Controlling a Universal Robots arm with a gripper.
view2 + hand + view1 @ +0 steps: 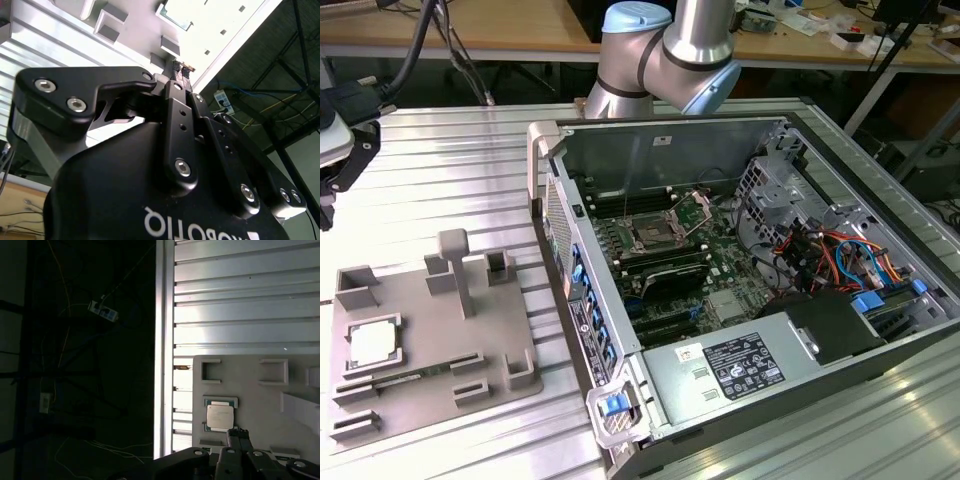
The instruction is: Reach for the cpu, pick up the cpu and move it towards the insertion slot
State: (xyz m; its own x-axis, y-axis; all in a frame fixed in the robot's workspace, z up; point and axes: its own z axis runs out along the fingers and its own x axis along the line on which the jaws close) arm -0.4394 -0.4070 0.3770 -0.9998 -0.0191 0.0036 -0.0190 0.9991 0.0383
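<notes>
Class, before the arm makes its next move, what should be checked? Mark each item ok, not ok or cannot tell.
1. cpu lies flat in its tray recess: ok.
2. Nothing lies on the cpu: ok.
3. gripper open for a grasp: not ok, it is shut and empty.
4. Gripper's height above the cpu: cannot tell.
5. case open, insertion slot uncovered from above: ok.

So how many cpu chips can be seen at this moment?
1. The cpu lies in a recess of the grey tray at the exterior view's left. The insertion slot inside the open case shows a dark centre, no chip. Others could be hidden.
</notes>
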